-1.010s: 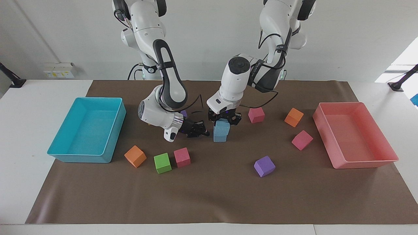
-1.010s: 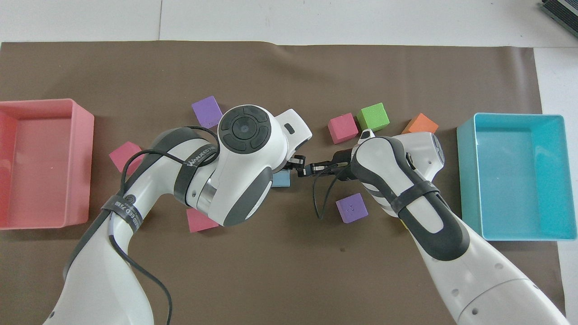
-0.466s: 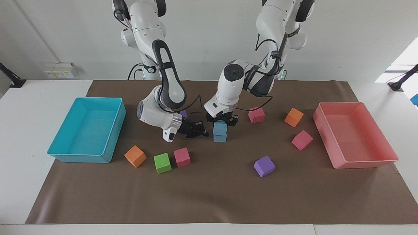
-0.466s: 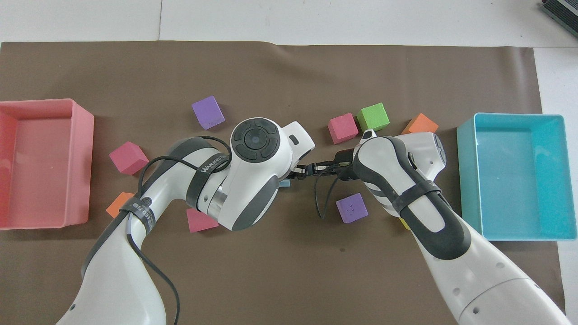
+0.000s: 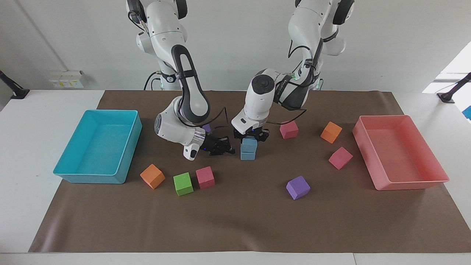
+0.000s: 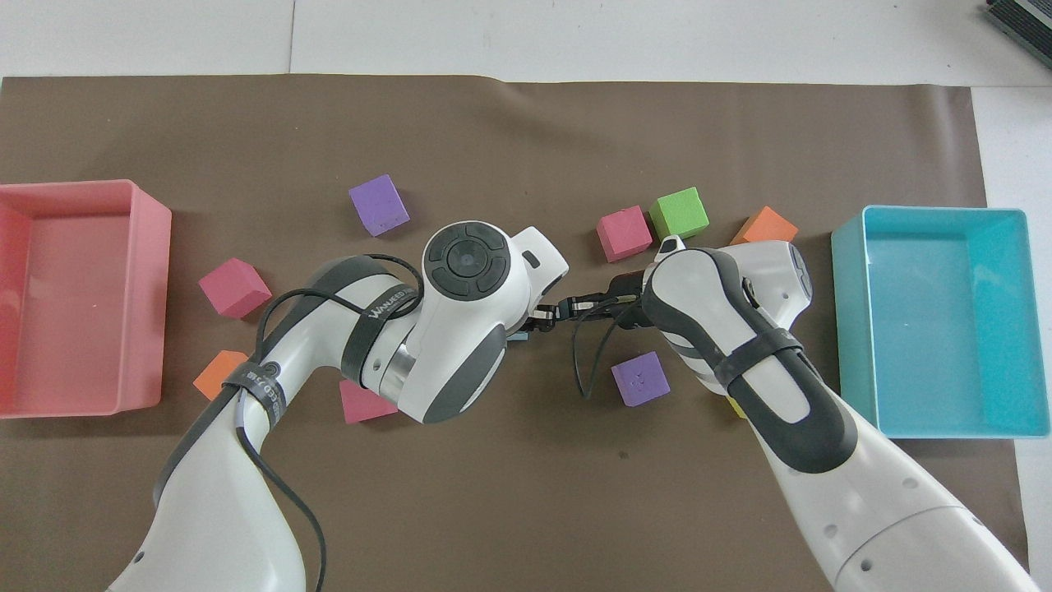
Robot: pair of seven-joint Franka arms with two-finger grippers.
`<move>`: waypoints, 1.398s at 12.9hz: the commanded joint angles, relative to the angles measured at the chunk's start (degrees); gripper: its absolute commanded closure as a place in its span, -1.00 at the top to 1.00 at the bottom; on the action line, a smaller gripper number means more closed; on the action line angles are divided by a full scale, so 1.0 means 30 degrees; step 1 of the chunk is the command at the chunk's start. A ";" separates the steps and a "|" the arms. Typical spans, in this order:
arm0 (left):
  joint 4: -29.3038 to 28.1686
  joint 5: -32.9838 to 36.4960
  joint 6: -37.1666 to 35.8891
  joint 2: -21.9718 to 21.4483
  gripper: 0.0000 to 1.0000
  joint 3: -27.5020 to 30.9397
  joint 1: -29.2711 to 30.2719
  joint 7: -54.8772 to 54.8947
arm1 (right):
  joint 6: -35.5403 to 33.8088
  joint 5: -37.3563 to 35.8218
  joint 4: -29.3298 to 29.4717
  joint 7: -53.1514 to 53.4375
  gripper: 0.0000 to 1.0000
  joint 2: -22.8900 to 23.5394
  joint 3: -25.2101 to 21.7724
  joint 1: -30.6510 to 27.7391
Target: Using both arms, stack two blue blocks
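Note:
Two light-blue blocks stand stacked mid-table: the upper blue block (image 5: 249, 144) rests on the lower blue block (image 5: 248, 155). My left gripper (image 5: 250, 137) comes down from above and is shut on the upper block's top. My right gripper (image 5: 225, 148) lies low over the mat beside the stack, toward the right arm's end, pointing at it. In the overhead view the left wrist covers the stack, and only a sliver of blue block (image 6: 518, 335) shows. The right gripper (image 6: 571, 309) shows there beside it.
A turquoise tray (image 5: 110, 112) stands at the right arm's end and a pink tray (image 5: 386, 117) at the left arm's end. Orange (image 5: 152, 176), green (image 5: 183, 183), pink (image 5: 205, 177) and purple (image 5: 298, 187) cubes lie farther from the robots. Pink (image 5: 289, 129) and orange (image 5: 330, 132) cubes lie beside the left arm.
My left gripper has come down and drawn slightly toward the robots, setting the tilted upper blue block square on the lower one. The right gripper has hardly moved.

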 commanded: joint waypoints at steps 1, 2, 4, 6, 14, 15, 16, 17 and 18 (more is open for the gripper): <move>-0.0397 -0.0204 0.0258 -0.0173 -1.00 0.0407 -0.0622 -0.0400 | 0.0181 0.0552 -0.0209 -0.0728 -1.00 -0.0065 0.0101 -0.0121; -0.0367 -0.0087 0.0258 -0.0173 -1.00 0.0408 -0.0622 -0.0400 | 0.0181 0.0552 -0.0209 -0.0728 -1.00 -0.0065 0.0101 -0.0121; -0.0367 -0.0028 0.0170 -0.0173 -1.00 0.0408 -0.0651 -0.0400 | 0.0181 0.0552 -0.0209 -0.0728 -1.00 -0.0065 0.0101 -0.0121; -0.0396 -0.0028 0.0140 -0.0173 -1.00 0.0437 -0.0680 -0.0400 | 0.0181 0.0552 -0.0209 -0.0728 -1.00 -0.0065 0.0101 -0.0121; -0.0338 0.0529 0.0492 -0.0114 -1.00 0.0496 -0.0505 -0.0547 | 0.0210 0.0552 -0.0209 -0.0728 -1.00 -0.0065 0.0101 -0.0121; -0.0338 0.0529 0.0521 -0.0114 -1.00 0.0467 -0.0476 -0.0547 | 0.0210 0.0552 -0.0209 -0.0728 -1.00 -0.0065 0.0101 -0.0121; -0.0338 0.0529 0.0521 -0.0114 -1.00 0.0466 -0.0476 -0.0547 | 0.0210 0.0552 -0.0209 -0.0728 -1.00 -0.0065 0.0101 -0.0121; -0.0338 0.0529 0.0550 -0.0114 -1.00 0.0466 -0.0476 -0.0547 | 0.0210 0.0552 -0.0209 -0.0728 -1.00 -0.0065 0.0101 -0.0121; -0.0338 0.0529 0.0667 -0.0085 -1.00 0.0466 -0.0505 -0.0518 | 0.0210 0.0552 -0.0209 -0.0728 -1.00 -0.0065 0.0101 -0.0121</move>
